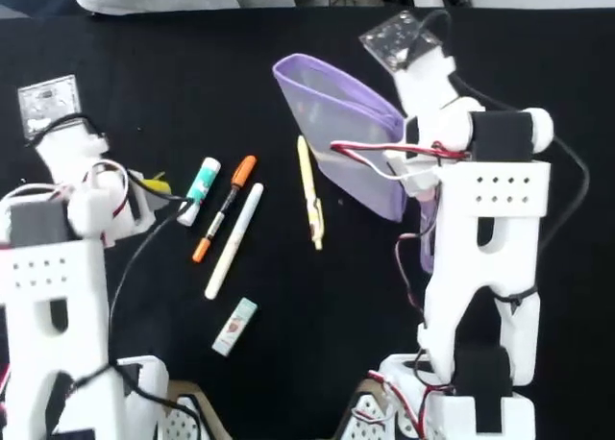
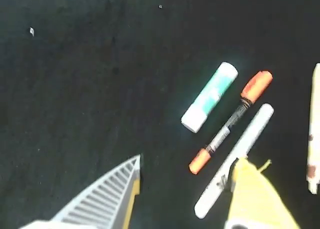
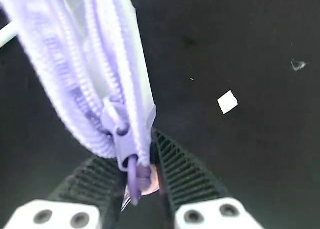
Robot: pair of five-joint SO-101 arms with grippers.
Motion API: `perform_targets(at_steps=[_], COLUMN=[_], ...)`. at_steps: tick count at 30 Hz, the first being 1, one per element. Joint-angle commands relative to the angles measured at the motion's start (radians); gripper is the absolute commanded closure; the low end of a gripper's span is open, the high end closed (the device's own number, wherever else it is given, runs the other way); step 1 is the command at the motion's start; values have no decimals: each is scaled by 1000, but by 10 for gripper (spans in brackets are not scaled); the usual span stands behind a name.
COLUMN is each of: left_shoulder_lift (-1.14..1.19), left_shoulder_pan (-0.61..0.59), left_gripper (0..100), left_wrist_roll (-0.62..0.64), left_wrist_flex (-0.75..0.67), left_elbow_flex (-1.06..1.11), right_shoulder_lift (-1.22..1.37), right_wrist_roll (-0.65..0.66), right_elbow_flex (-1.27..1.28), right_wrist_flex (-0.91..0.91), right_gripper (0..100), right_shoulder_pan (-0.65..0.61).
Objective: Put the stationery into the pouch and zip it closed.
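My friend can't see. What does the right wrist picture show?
The right claw is shut on the end of a purple pouch, by its zipper pull. Beyond is a black table with a white scrap.

Spread tool [image 2: 187, 163], glue stick [image 2: 209, 96], orange marker [image 2: 230, 124], pen [image 2: 240, 151]

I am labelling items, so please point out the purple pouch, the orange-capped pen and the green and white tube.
purple pouch [image 1: 332, 113], high view, on its translucent side wall.
orange-capped pen [image 2: 227, 123], left wrist view, on its dark barrel.
green and white tube [image 2: 210, 95], left wrist view, on its green label.
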Motion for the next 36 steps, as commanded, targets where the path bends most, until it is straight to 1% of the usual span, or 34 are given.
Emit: perform_targets(at_steps=[1, 4, 6, 11, 17, 23, 29, 36], left_shoulder_lift=[68, 135, 193, 388, 684, 964, 1206, 1390], left_shoulder_pan=[-7, 7, 50, 147, 179, 145, 116, 157], left_gripper=[707, 707, 709, 711, 711, 712, 712, 721], left_wrist_roll=[-41, -100, -146, -241, -354, -433, -439, -440], left_wrist_flex=[-89, -175, -222, -287, -281, -210, -204, -173], left_elbow_flex=[19, 50, 54, -33, -254, -527, -766, -924], right_shoulder_lift=[-44, -42, -42, -42, -42, -42, -42, -42], right_wrist_roll=[-26, -26, -26, -25, -18, -18, -17, -17], right_elbow_flex=[-38, -15, 1, 4, 4, 4, 4, 4], right_wrist_flex=[29, 28, 28, 28, 28, 28, 28, 28], right_gripper=[987, 987, 987, 987, 987, 987, 987, 987], right_shoulder_pan=[32, 51, 61, 86, 91, 91, 91, 91])
